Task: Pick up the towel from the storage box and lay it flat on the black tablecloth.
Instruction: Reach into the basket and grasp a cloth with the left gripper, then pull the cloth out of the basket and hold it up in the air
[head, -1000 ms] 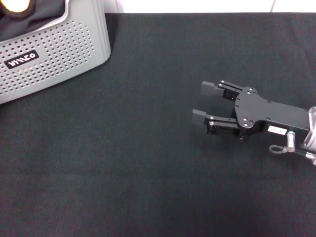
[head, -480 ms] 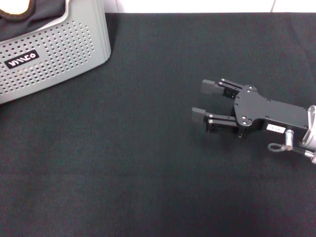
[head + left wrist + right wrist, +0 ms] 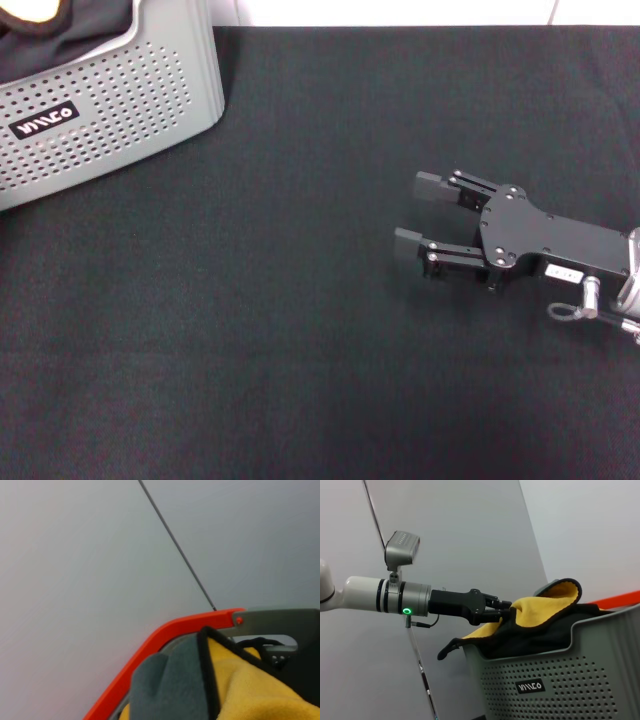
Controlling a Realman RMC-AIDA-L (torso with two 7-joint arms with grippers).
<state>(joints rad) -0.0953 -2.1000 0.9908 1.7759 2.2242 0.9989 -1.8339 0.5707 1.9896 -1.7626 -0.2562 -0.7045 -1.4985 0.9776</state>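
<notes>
Over the storage box (image 3: 560,675), left gripper (image 3: 504,610) jaws are closing on the towel (image 3: 540,605) — right gripper (image 3: 425,215) jaws apart.

- In the head view the storage box (image 3: 110,100) is cut off at the picture's edge, so only one perforated wall and a rim corner show.
- The towel (image 3: 540,612) hides the left gripper (image 3: 506,611) fingertips, buried in its folds.
- The right gripper (image 3: 425,215) arm runs out of frame behind its spread jaws.

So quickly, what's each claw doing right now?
Left gripper: closing on the towel at the storage box.
Right gripper: open, empty, above the black tablecloth.
</notes>
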